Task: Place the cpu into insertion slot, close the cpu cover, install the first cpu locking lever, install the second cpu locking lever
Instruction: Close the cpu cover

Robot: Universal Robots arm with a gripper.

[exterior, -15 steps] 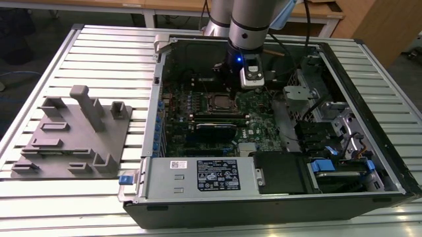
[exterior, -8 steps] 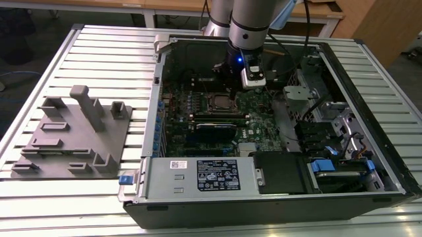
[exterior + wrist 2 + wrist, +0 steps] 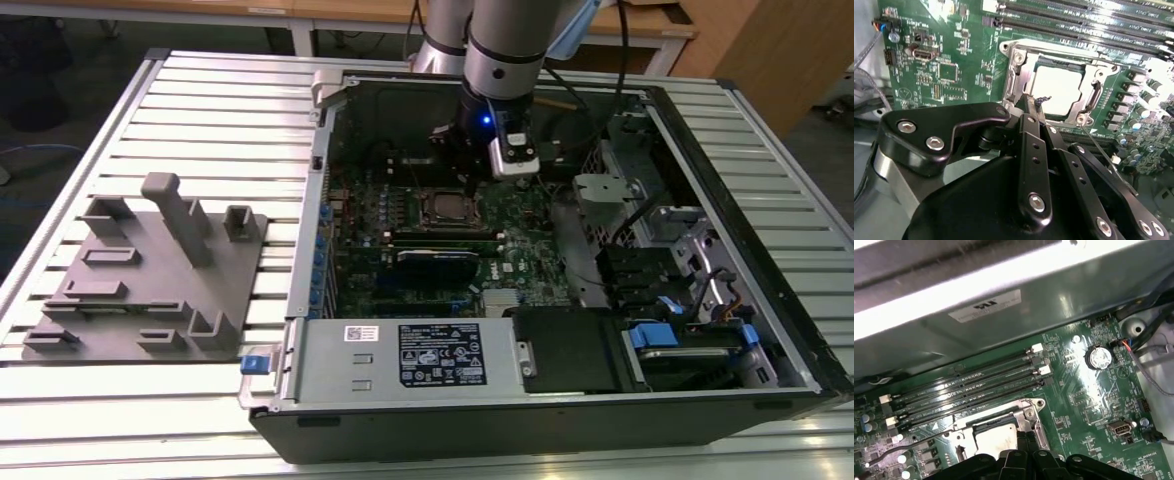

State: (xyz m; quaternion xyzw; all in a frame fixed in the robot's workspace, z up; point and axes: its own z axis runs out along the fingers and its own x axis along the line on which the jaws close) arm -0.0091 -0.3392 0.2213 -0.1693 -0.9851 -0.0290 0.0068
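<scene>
The cpu [image 3: 1056, 90] lies flat in the insertion slot [image 3: 447, 208] on the green board, its silver top showing in both wrist views [image 3: 994, 440]. The cpu cover [image 3: 1013, 82], a metal frame, lies down around it. A thin locking lever [image 3: 1097, 148] slants away from one socket corner, and another rod with a hooked end [image 3: 884, 452] runs along the socket's other side. My gripper [image 3: 1030, 102] hangs just over the socket's edge, shut with nothing between its fingers. In the exterior view the gripper [image 3: 513, 172] is above the board, toward that view's right of the socket.
Long black memory slots [image 3: 964, 390] run beside the socket, close to the case wall [image 3: 1004, 285]. A coin battery [image 3: 1098, 357] and cables [image 3: 1149, 365] sit nearby. The power supply [image 3: 400, 355] and drive bays [image 3: 667, 270] fill the case's near side. A grey fixture plate [image 3: 147, 270] lies outside.
</scene>
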